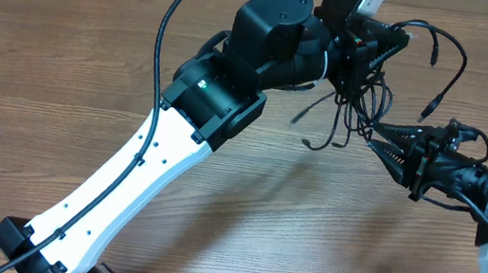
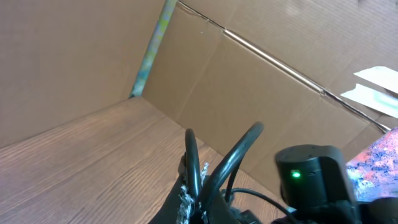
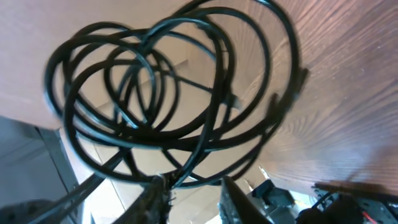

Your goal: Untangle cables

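From overhead, the left gripper (image 1: 370, 54) sits high over the wooden table (image 1: 95, 39), closed on the top of the cables (image 1: 354, 114). They hang from it as a loose black bundle, with a few plug ends sticking out to the right. The right gripper (image 1: 376, 136) reaches in from the right side, its tips right at the lower part of the bundle. In the left wrist view, two cord loops of the cables (image 2: 233, 155) rise out of the left gripper (image 2: 196, 211), which is pinched shut on them. Behind stand a cardboard wall (image 2: 249, 74) and a black housing with a green light (image 2: 311, 177). In the right wrist view, the cables (image 3: 180, 135) fill the frame as overlapping rings held above the table (image 3: 348, 93). The right gripper (image 3: 189, 186) has its fingers (image 3: 231, 199) parted. Strands run down beside the left-hand finger, and nothing is clamped between them.
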Robot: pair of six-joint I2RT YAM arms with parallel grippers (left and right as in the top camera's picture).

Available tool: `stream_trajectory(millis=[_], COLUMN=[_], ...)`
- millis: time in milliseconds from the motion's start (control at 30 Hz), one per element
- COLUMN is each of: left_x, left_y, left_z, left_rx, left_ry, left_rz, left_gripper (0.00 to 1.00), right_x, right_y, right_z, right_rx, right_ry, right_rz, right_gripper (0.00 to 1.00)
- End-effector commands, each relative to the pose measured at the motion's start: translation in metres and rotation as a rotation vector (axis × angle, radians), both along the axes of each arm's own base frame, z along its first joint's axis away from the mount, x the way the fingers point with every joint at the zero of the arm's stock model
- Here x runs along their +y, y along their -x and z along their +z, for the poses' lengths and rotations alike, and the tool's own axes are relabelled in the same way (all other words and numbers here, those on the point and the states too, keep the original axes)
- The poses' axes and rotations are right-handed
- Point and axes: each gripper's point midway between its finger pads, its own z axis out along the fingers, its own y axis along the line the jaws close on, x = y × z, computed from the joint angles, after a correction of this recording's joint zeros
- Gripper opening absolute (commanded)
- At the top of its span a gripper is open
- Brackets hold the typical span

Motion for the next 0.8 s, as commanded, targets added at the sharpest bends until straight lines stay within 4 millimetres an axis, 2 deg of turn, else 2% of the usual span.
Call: stream_trajectory(millis=[0,233,533,667,767], left_x=[0.006,0.006,0.003,-0.005,-0.008], left_y=[0.013,0.013,0.017,0.026,0.029], left_z=[0.026,0.026,0.026,0.026,0.026], left_rx=[-0.023,-0.016,-0.013,-0.014,-0.014], left_ry=[0.05,0.052,0.055,0.054,0.054], left_rz=[-0.005,-0.007,-0.016,-0.032,-0.034], left_gripper=[0.04,0.04,0.04,0.04,0.04], right_x=[0.0,-0.002,-0.003,-0.004,-0.006], right_y=[-0.008,-0.014,-0.015,-0.015,-0.016], right_z=[-0.004,-0.013,-0.014,-0.015,-0.017], right_rx=[0.005,0.038,0.037,0.036,0.039], right_ry=[0.029,0.031,0.041,0.05,0.06], right_rz=[-0.003,-0.006,-0.011,-0.016,-0.024], right_gripper=[0.24,0.21,0.21,0.14,0.04])
